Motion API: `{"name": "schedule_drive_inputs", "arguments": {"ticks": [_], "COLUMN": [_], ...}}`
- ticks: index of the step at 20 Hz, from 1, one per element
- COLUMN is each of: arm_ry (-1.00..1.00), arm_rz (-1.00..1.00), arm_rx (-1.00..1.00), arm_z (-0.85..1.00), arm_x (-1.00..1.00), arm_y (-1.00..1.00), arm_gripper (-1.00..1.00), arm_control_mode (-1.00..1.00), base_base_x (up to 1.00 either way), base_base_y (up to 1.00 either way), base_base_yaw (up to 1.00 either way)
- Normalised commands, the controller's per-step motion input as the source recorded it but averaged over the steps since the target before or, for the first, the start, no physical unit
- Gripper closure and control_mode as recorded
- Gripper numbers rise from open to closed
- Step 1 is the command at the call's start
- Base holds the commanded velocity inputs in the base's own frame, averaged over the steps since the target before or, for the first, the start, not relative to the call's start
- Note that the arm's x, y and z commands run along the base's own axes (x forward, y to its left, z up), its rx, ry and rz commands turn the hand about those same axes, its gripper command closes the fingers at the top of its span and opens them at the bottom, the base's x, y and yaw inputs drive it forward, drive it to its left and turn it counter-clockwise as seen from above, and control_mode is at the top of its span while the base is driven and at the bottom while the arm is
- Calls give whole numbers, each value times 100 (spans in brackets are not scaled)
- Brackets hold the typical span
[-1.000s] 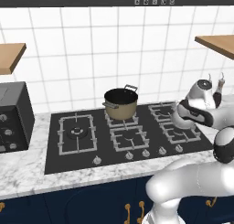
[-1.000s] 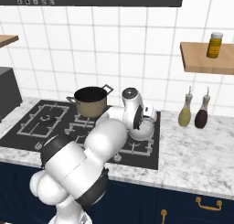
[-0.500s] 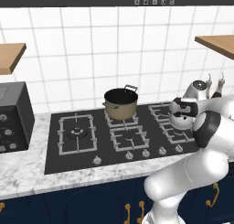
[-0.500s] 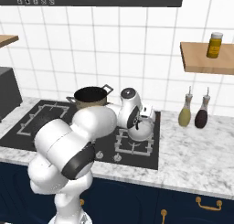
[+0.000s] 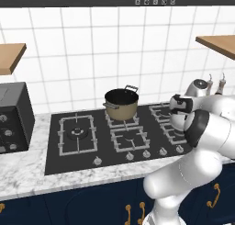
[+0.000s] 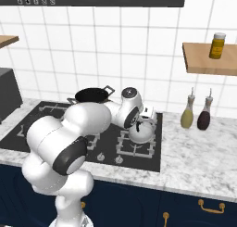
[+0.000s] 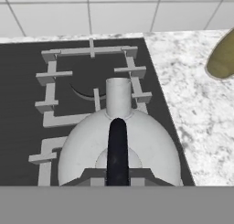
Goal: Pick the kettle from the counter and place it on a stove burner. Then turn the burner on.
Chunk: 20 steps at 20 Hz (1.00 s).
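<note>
Kettle [image 5: 176,120] in left base view sits low over front-right stove burner [image 5: 176,136], right of pot [image 5: 121,104], partly behind arm. Right base view: kettle [image 6: 142,131] on grate, left of two bottles [image 6: 197,115]. Hand view: gripper [image 7: 118,176] pinching kettle's black handle [image 7: 118,147], spout toward rear grate.

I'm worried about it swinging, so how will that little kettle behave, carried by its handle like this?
The kettle looks rigid and probably light, being small beside the pot. Held by its thin arched handle, it could pivot or swing. Its squat dome and broad base suggest it will sit steadily on the grate, unlikely to tip.
</note>
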Motion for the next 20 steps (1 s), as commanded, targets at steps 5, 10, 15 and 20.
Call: {"name": "schedule_drive_inputs", "arguments": {"ticks": [5,10,15,20], "arm_ry": [0,0,0,-2], "arm_rz": [0,0,0,0], "arm_rx": [0,0,0,0], "arm_z": [1,0,0,23], "arm_x": [0,0,0,-11], "arm_y": [7,0,0,1], "arm_gripper": [100,-100,-100,-100], "arm_control_mode": [-100,-100,-100,-100], "base_base_x": [0,0,0,0], "base_base_y": [0,0,0,0], "base_base_yaw": [0,0,0,0]}}
